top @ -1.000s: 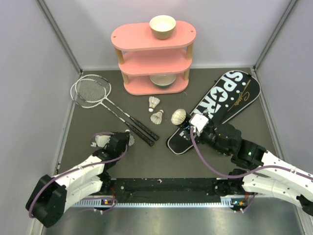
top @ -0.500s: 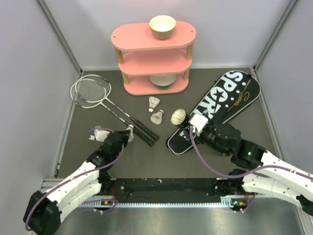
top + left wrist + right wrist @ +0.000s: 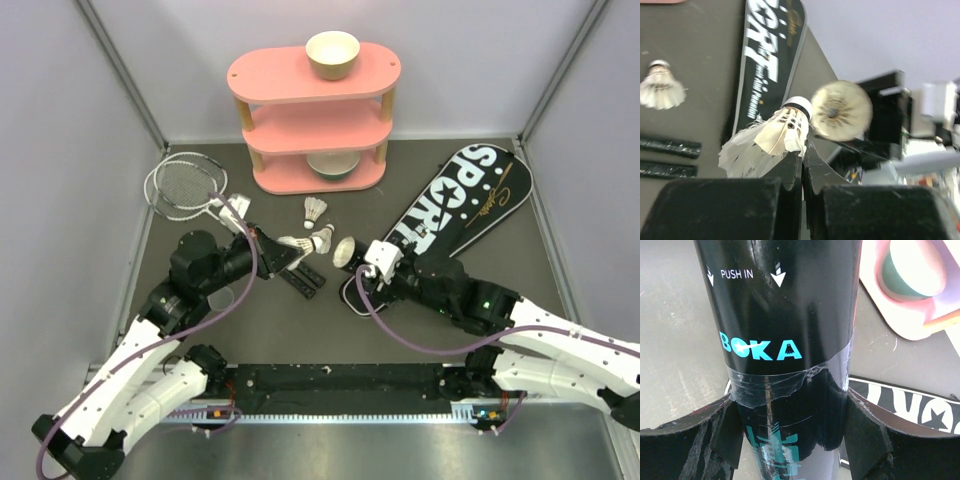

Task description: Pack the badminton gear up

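Note:
My left gripper [image 3: 284, 250] [image 3: 802, 150] is shut on the feather skirt of a white shuttlecock [image 3: 298, 244] [image 3: 774, 139], whose cork tip is close to the open mouth of the black tube [image 3: 346, 250] [image 3: 842, 110]. My right gripper [image 3: 378, 272] [image 3: 790, 405] is shut on that tube [image 3: 785, 335], its mouth facing left. Two more shuttlecocks [image 3: 316, 208] [image 3: 323, 238] lie on the mat; one shows in the left wrist view [image 3: 660, 89]. Two silver rackets [image 3: 186, 186] lie at the left. The black SPORT bag [image 3: 462, 198] [image 3: 767, 60] [image 3: 912, 405] lies at the right.
A pink three-tier shelf [image 3: 312, 118] [image 3: 900, 315] stands at the back with a cream bowl [image 3: 332, 53] on top and another [image 3: 333, 165] [image 3: 914, 265] on its lowest tier. The rackets' black handles [image 3: 300, 275] [image 3: 667, 147] lie under my left gripper. Grey walls close in the mat.
My left gripper has carried the shuttlecock from the front left up and right to the tube's mouth. My right gripper has shifted the tube a little left.

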Robot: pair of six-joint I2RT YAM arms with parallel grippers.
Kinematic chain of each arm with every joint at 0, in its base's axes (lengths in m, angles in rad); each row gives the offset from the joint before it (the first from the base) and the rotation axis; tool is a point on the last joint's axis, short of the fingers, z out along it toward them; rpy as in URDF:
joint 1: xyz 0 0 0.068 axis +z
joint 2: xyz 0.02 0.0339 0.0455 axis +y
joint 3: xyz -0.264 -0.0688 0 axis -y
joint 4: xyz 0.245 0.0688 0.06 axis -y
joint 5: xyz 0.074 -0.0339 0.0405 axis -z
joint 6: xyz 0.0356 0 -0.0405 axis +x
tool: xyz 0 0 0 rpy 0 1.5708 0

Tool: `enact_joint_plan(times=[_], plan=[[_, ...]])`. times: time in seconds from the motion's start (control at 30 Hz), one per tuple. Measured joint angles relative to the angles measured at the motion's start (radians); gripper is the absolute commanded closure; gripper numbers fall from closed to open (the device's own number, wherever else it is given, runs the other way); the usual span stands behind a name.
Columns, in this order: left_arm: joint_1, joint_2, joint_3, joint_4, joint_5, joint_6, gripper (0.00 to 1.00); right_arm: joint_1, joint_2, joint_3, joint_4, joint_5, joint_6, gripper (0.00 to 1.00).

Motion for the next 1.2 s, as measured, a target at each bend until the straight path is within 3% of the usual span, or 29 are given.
enact_joint_plan(times=[0.2,0.33,0.67,1.0,1.03,1.07,1.17,1.2], plan=[[0.000,0.052,0.113,-0.090,0.303,0.166,1.00,0.069,0.040,0.000,-0.019,0.002,-0.019,0.93],[-0.004,0.104,0.158,-0.175,0.428,0.254,1.00,0.089,0.046,0.000,-0.027,0.002,-0.027,0.93],[-0.007,0.148,0.161,-0.280,0.503,0.358,1.00,0.101,0.043,-0.008,-0.051,-0.048,-0.053,0.94],[-0.038,0.235,0.125,-0.156,0.552,0.298,0.99,0.106,0.046,-0.008,-0.047,-0.079,-0.063,0.94],[-0.042,0.243,0.120,-0.136,0.558,0.283,0.95,0.106,0.047,-0.008,-0.047,-0.079,-0.063,0.94],[-0.045,0.252,0.117,-0.116,0.567,0.269,0.82,0.106,0.047,-0.008,-0.047,-0.079,-0.064,0.94],[-0.047,0.278,0.112,-0.048,0.601,0.227,0.59,0.106,0.048,-0.008,-0.044,-0.080,-0.065,0.94],[-0.047,0.285,0.104,-0.014,0.619,0.206,0.56,0.106,0.048,-0.009,-0.041,-0.080,-0.065,0.94]])
